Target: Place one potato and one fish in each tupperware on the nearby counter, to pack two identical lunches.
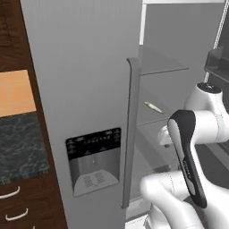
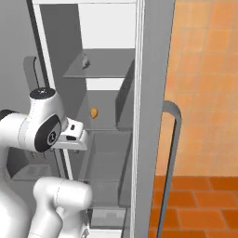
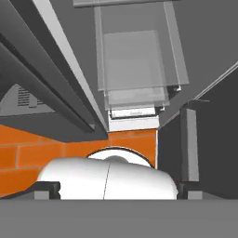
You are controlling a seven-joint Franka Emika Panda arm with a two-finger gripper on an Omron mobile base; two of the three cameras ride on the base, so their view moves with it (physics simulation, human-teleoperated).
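An orange-tan potato [image 2: 94, 113] lies on a middle shelf inside the open fridge. A slim pale fish [image 1: 152, 107] rests on a glass shelf in the same compartment. My gripper [image 3: 116, 189] hangs in front of the fridge opening, above the level of the potato's shelf, looking down at the lower drawers and the floor. Its dark fingertips [image 3: 46, 189] stand far apart with nothing between them. The dark marbled counter [image 1: 22, 143] lies left of the fridge. The tupperware is out of view.
The closed fridge door [image 1: 89, 89] with its dispenser and tall handle [image 1: 129, 134] stands left of the opening. The open door [image 2: 153, 116] stands to the right. Clear drawers [image 3: 137, 65] lie below the hand. A small grey thing [image 2: 85, 62] sits on the upper shelf.
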